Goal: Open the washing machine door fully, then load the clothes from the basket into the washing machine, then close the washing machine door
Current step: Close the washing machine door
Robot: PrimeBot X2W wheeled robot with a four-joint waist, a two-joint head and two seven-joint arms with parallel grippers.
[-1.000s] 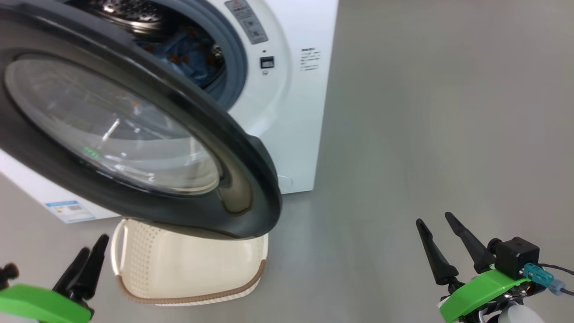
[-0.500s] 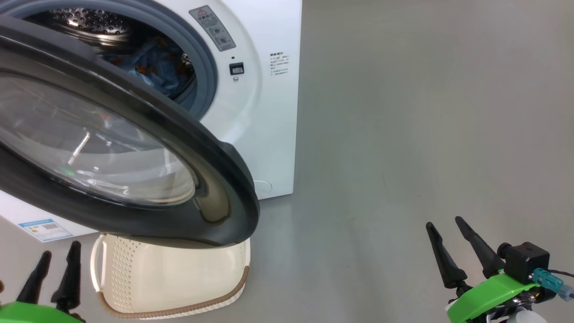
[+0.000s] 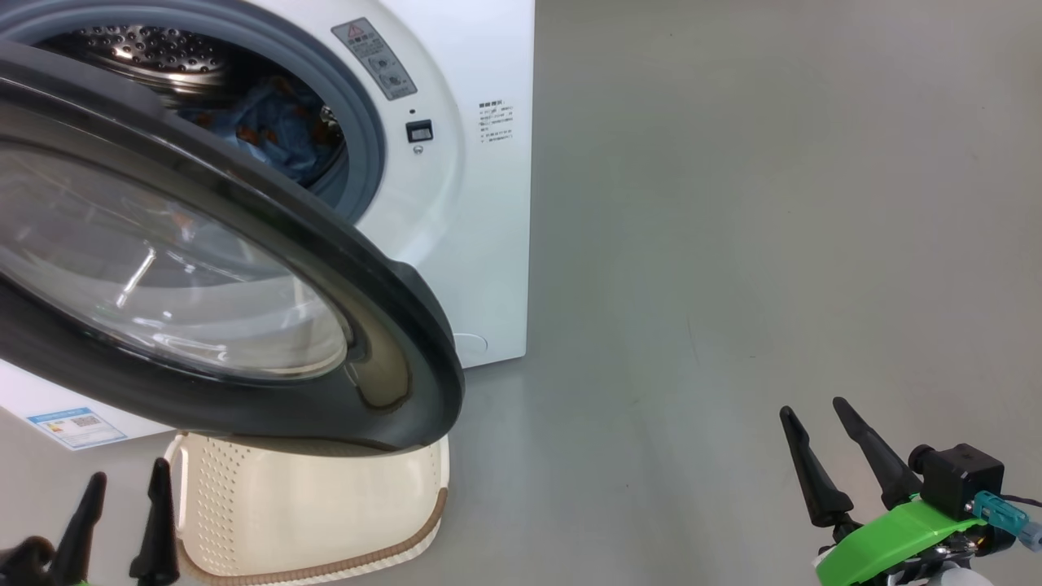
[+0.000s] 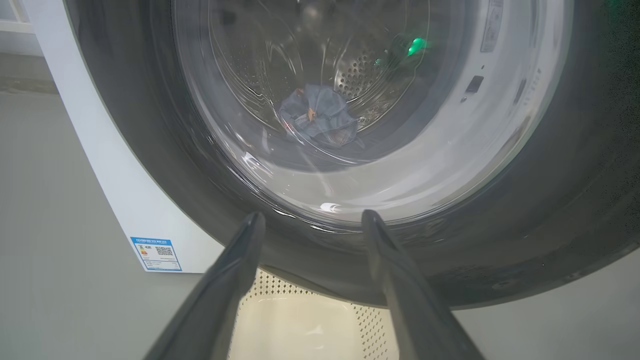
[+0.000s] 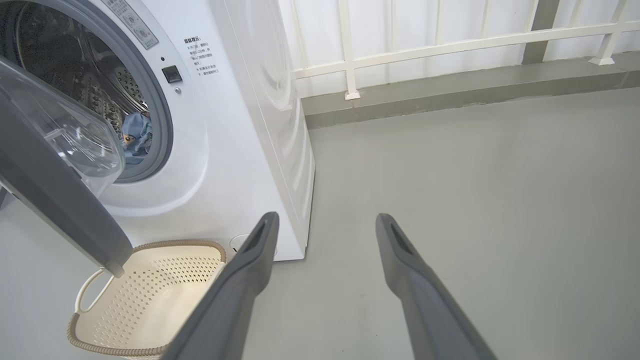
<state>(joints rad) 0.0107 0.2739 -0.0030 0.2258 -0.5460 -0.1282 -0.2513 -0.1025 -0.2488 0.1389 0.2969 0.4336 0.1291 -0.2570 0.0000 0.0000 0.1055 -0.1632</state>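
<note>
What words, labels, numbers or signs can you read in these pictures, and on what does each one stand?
Grey sticker on the washing machine front, beside the drum opening: a red warning triangle; its print is too blurred to read.
Dark printed block on the same white front: too small to read.
Blue label sticker low on the machine: a QR code; its text is too small to read.
No brand or number is legible.

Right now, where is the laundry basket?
The basket sits at the lower left of the head view, on the floor in front of the washing machine, partly under the open door.
</note>
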